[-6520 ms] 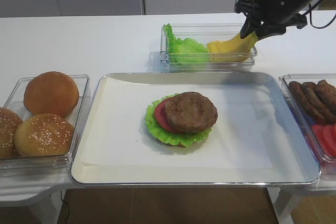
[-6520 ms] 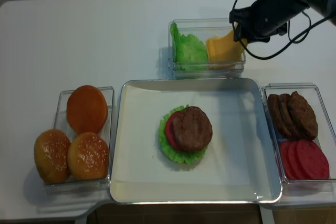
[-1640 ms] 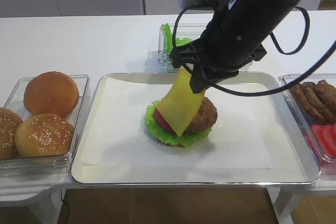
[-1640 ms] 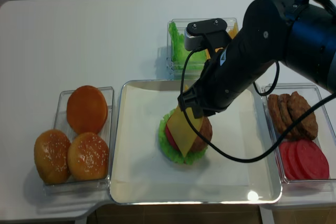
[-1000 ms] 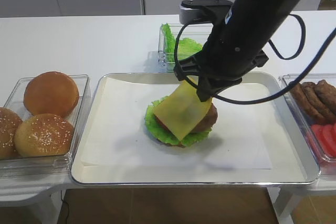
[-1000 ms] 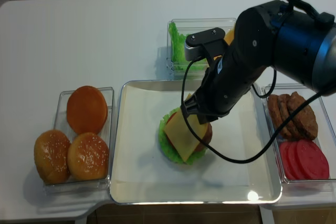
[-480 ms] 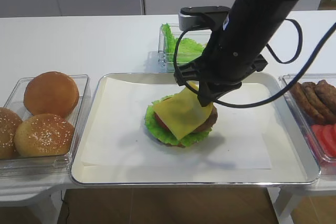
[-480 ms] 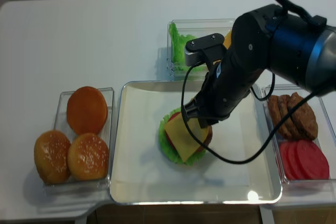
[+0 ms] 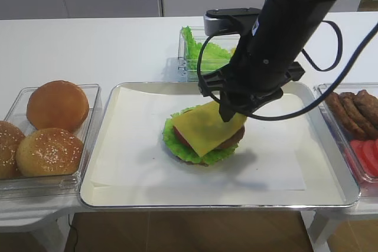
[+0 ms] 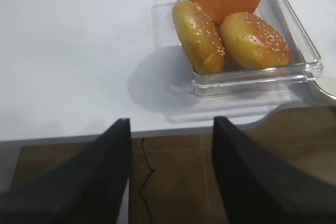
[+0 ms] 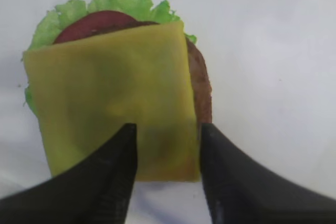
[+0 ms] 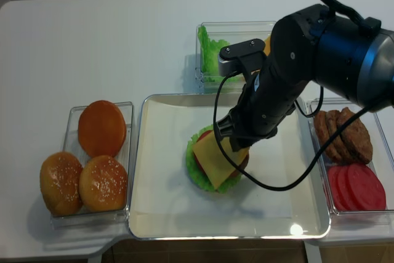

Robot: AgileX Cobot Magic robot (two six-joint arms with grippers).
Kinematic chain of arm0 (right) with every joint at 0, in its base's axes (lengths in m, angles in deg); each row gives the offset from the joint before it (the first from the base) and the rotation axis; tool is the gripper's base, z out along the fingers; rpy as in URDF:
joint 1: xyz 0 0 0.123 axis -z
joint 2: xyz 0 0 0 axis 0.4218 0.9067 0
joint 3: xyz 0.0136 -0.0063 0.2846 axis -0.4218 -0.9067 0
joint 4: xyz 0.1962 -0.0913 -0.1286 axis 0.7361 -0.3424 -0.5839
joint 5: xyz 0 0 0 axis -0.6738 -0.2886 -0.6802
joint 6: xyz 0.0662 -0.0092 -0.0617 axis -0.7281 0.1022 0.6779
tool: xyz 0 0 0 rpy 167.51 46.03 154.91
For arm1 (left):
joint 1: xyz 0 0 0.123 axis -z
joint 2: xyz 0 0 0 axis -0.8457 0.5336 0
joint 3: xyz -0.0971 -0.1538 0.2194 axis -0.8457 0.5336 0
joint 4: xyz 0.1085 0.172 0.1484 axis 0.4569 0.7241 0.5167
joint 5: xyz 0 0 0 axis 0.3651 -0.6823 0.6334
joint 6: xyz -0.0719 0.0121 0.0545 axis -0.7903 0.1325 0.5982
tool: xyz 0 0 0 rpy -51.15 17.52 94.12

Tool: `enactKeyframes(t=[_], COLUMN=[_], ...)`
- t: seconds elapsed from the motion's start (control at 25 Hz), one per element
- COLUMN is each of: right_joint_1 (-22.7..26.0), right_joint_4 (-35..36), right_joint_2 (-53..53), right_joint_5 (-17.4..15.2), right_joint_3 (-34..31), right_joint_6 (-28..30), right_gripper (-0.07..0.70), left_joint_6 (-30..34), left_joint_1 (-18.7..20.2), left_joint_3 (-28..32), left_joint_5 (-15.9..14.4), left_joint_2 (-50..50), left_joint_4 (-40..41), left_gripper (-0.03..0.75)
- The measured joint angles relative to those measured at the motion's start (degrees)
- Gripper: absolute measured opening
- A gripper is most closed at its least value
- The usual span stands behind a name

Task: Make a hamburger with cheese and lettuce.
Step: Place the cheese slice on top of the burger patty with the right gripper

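The hamburger (image 9: 184, 148) sits mid-tray as a stack of green lettuce (image 11: 118, 1), red tomato and a brown patty (image 11: 201, 85). The square yellow cheese (image 9: 204, 127) lies across the patty, shifted toward the left; it also shows from above (image 11: 110, 93). My right gripper (image 11: 168, 136) hovers just over the slice's back right edge, open, its black fingers (image 11: 126, 150) apart with nothing pinched between them. In the high views that gripper (image 9: 230, 113) hangs at the stack's right side. My left gripper (image 10: 170, 129) is open and empty, off the table's front edge, near the bun box.
The paper-lined metal tray (image 9: 218, 205) holds the stack. A clear box with three buns (image 9: 50, 128) stands at the left. Lettuce and more cheese fill a box (image 9: 204, 51) behind the tray. Patties and tomato slices (image 9: 357, 125) lie in a box at the right.
The cheese has gone from hanging tilted in the right gripper to lying on the patty. The right jaws have opened and let it go. The left arm has not moved.
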Motion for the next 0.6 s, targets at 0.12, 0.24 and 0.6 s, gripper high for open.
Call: enactKeyframes(t=[0.12,0.24,0.6], right_joint_1=[0.00,0.00,0.00], right_joint_4=[-1.79,-3.58,-7.53], right_joint_2=[0.00,-0.75,-5.20], right_joint_5=[-0.13,-0.22,-4.60], right_joint_3=[0.00,0.00,0.00], right_joint_6=[-1.82,-3.06,-4.24], right_gripper=[0.370,0.399,0.407], left_joint_6=[0.00,0.00,0.00], left_joint_1=[0.00,0.00,0.00], left_joint_3=[0.00,0.00,0.00], left_joint_5=[0.00,0.00,0.00], left_joint_2=[0.00,0.00,0.00], left_joint_4=[0.00,0.00,0.00], left_gripper=[0.370,0.370,0.370])
